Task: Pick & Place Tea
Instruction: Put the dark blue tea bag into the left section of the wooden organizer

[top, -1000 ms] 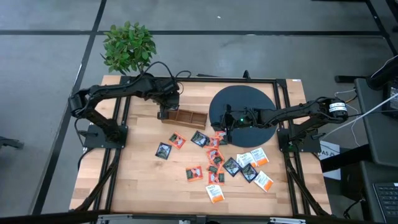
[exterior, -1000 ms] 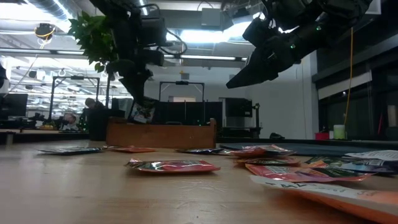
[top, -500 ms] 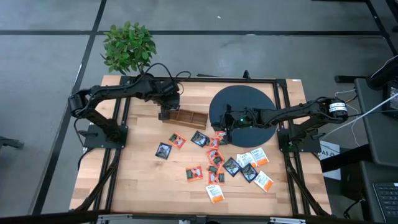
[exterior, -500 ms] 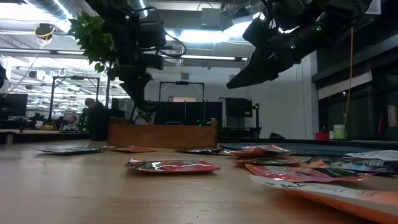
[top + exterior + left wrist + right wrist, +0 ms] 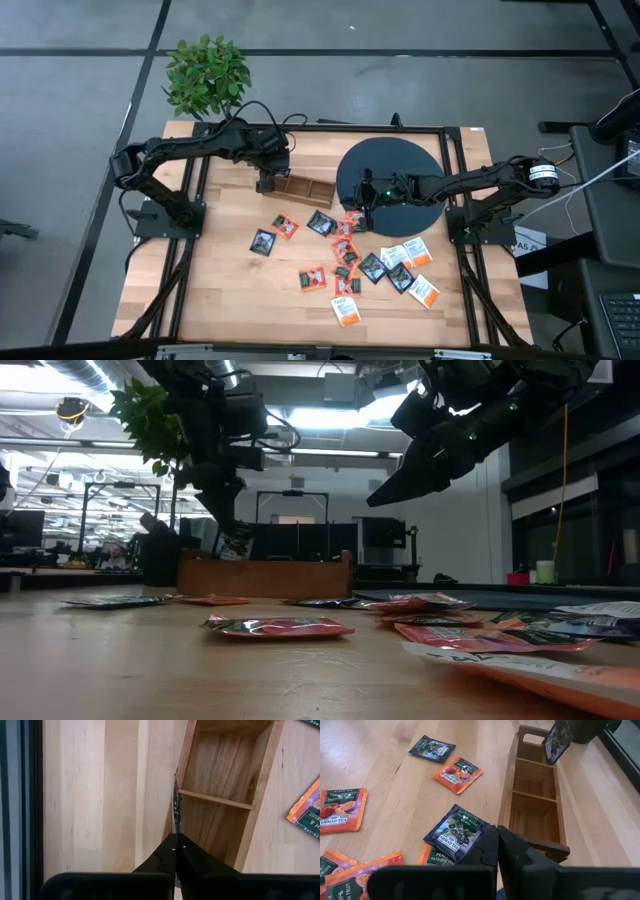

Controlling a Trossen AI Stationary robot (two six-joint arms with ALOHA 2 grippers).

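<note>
My left gripper point(image 5: 264, 180) is shut on a dark tea sachet point(image 5: 556, 740) over the left end of the long wooden tray point(image 5: 297, 189). The left wrist view shows this sachet point(image 5: 175, 805) edge-on beside one long wall of the tray point(image 5: 225, 795). My right gripper point(image 5: 362, 212) hangs shut and empty above the table, near the tray's right end and the edge of the black disc point(image 5: 395, 165). Several more sachets point(image 5: 345, 265), dark, red-orange and white with orange, lie flat on the table nearer the front. My left gripper pinches the sachet's upper edge point(image 5: 175, 831) between its two fingers, coming steeply from above. The sachet hangs upright below the fingers point(image 5: 235, 542), its lower corner at the tray's long back wall. Whether it touches the wood I cannot tell.
A potted plant point(image 5: 205, 75) stands beyond the table's far left corner. Black frame rails point(image 5: 195, 200) run along the table's left and right sides. Bare wood point(image 5: 220, 290) lies at the near left. A dark sachet point(image 5: 456, 831) lies just ahead of my right fingers.
My left gripper has tipped a little and the hanging sachet has sunk slightly toward the tray's left end. In the low view the tray has slid a little toward the table's right.
</note>
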